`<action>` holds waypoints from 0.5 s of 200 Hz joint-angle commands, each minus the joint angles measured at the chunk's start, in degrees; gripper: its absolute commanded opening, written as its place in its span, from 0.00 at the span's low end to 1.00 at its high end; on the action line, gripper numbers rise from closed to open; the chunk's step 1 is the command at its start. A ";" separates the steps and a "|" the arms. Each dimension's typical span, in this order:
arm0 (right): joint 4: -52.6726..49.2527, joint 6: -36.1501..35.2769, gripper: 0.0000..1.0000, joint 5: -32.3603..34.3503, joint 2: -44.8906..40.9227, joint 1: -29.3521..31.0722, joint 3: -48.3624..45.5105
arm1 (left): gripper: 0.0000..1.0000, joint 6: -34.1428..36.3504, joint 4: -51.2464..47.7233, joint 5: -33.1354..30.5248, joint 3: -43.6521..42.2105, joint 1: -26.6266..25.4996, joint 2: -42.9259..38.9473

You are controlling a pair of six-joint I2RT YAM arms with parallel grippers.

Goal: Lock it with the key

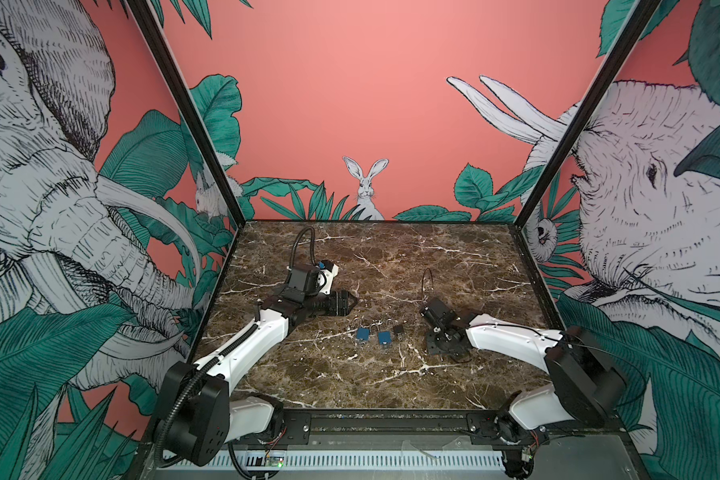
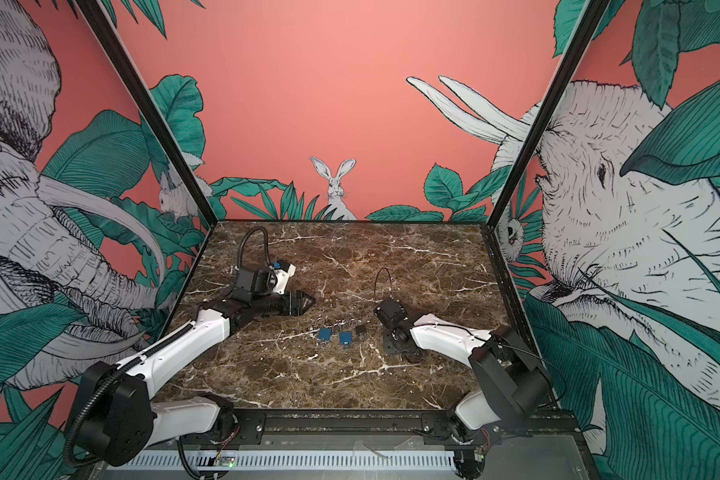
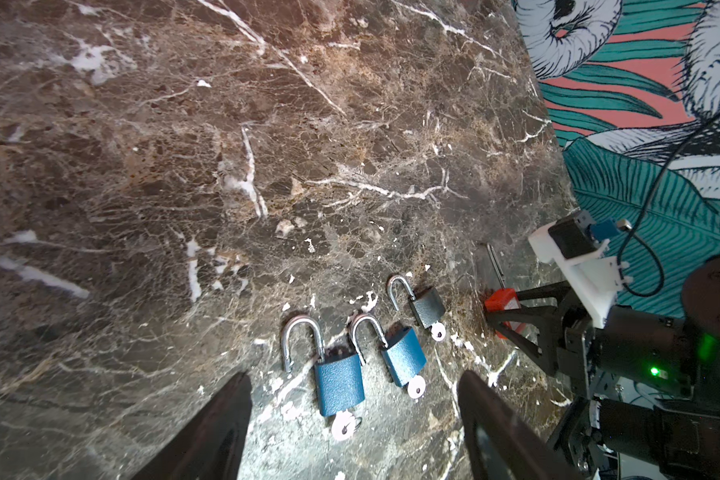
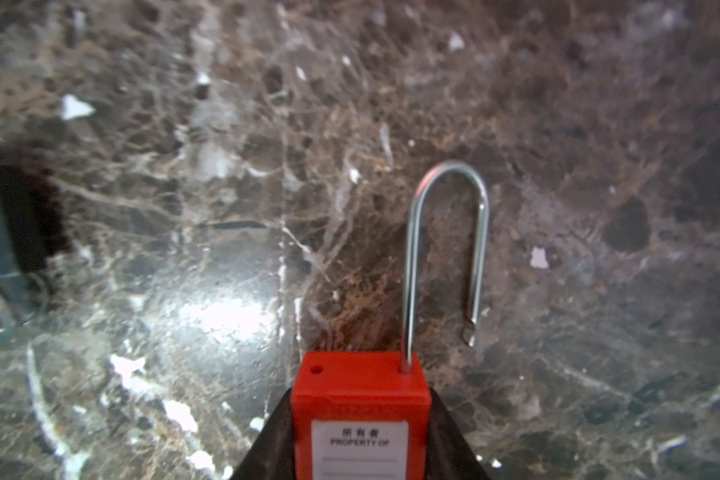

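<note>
Three small padlocks lie in a row mid-table with shackles open and a silver key in each keyhole: a larger blue padlock [image 3: 339, 386] [image 1: 363, 333], a smaller blue padlock [image 3: 404, 359] [image 1: 385, 338] and a black padlock [image 3: 427, 307] [image 1: 398, 330]. My left gripper [image 3: 355, 376] [image 1: 352, 303] hovers open behind them, with nothing between its fingers. My right gripper [image 4: 360, 397] [image 3: 512, 316] is shut on the body of a red padlock [image 4: 358, 399] [image 3: 503, 302] low over the table, right of the row. Its long steel shackle [image 4: 445, 249] stands open. The red padlock's keyhole end is hidden.
The brown marble table [image 1: 391, 257] is walled by printed panels at the left, right and back. A thin black cable loop [image 1: 427, 286] rises behind the right wrist. The right arm's base [image 1: 483, 428] sits at the front right.
</note>
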 commanded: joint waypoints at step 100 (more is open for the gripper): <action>3.26 -32.87 0.00 -11.56 -8.48 4.45 13.51 | 0.78 -5.79 17.14 17.09 -2.31 -4.85 4.14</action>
